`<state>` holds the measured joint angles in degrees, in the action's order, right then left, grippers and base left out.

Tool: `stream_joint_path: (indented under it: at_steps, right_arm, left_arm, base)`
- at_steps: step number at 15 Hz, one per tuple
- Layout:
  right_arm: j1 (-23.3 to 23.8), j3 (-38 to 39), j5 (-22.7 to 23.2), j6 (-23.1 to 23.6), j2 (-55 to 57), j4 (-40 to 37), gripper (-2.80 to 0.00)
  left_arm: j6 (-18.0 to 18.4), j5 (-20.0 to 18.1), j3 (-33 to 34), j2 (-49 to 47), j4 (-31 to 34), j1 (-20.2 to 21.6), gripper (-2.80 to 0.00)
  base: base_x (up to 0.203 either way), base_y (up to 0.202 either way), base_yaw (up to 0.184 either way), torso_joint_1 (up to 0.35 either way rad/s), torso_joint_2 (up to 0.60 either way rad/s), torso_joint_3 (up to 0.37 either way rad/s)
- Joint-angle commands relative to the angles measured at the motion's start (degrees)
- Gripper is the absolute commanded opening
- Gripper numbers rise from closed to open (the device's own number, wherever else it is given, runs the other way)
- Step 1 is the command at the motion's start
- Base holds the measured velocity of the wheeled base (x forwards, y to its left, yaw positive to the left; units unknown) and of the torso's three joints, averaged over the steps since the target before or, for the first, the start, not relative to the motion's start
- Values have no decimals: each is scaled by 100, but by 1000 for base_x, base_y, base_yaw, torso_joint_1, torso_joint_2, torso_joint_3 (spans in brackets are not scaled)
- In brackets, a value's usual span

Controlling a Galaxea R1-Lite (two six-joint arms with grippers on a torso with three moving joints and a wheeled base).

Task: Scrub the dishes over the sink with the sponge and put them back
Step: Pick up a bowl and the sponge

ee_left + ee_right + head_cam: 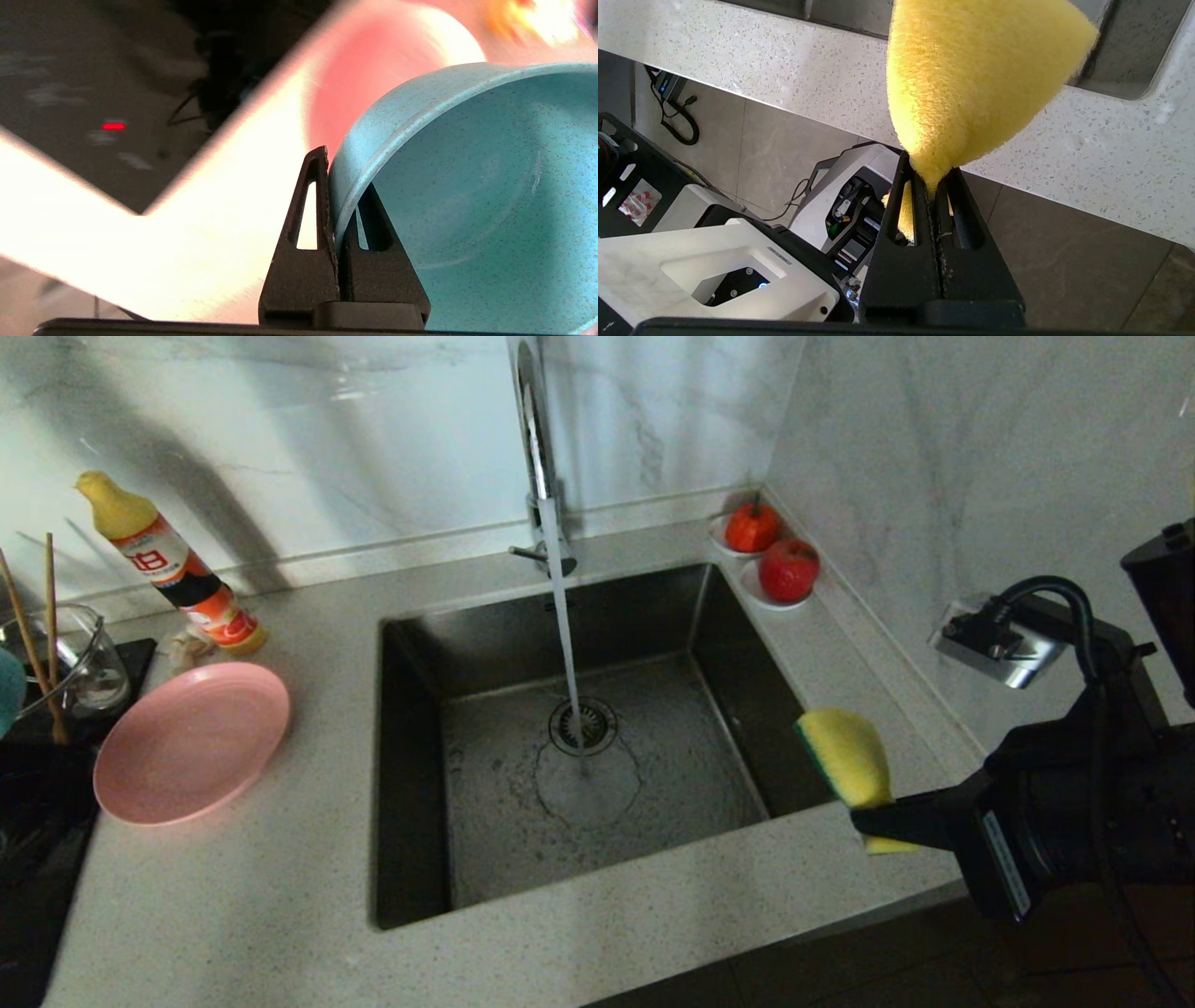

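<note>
The left gripper (337, 186) has its jaws clamped on the rim of the deep teal-blue round bowl (467, 196). The right gripper (930, 175) pinches the yellow rectangular sponge (971, 79), which fans out beyond its jaws above the speckled bench (1087, 158).

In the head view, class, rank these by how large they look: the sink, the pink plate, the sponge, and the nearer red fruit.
1. sink
2. pink plate
3. sponge
4. nearer red fruit

The last two are unsure: the sponge, held in the right gripper, sits nearer the camera.
</note>
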<state>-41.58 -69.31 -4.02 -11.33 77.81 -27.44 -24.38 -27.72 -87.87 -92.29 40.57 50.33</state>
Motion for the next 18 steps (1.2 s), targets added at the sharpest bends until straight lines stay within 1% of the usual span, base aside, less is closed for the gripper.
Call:
stream_joint_path:
  at_steps: [1,3,6,8,9,11,13,16,18]
  right_arm:
    - [1,14,-2,-10,23,-7,-280]
    - [1,5,-2,-10,32,-7,-280]
    - [1,-4,-2,-23,41,2,-280]
    - [1,4,-2,-43,16,11,-280]
    - [1,14,-2,-45,-9,11,-280]
    - [1,6,-2,-45,-41,14,-280]
    - [10,-12,-2,-45,-73,19,-280]
    - [132,-12,-2,-53,-91,28,-280]
    - [203,-12,48,-53,-100,37,-280]
  left_arm:
    - [54,-18,-60,448,20,-704,-280]
    - [101,-12,-210,597,69,-1302,-280]
    - [182,3,-719,686,486,-2233,-280]
    - [193,119,-826,650,577,-2807,-280]
    - [195,325,-841,611,578,-3239,-280]
    - [196,996,-877,414,562,-4142,-280]
    - [185,1570,-956,58,533,-4867,-280]
    - [93,2111,-1133,-562,507,-5568,-280]
    - [-135,2457,-1371,-959,505,-5940,-280]
  base:
    - [0,0,0,0,0,0]
    - [0,0,0,0,0,0]
    - [0,0,0,0,0,0]
    - [0,0,0,0,0,0]
    - [0,0,0,0,0,0]
    - [0,0,0,0,0,0]
    - [0,0,0,0,0,0]
    - [0,0,0,0,0,0]
    - [0,0,0,0,0,0]
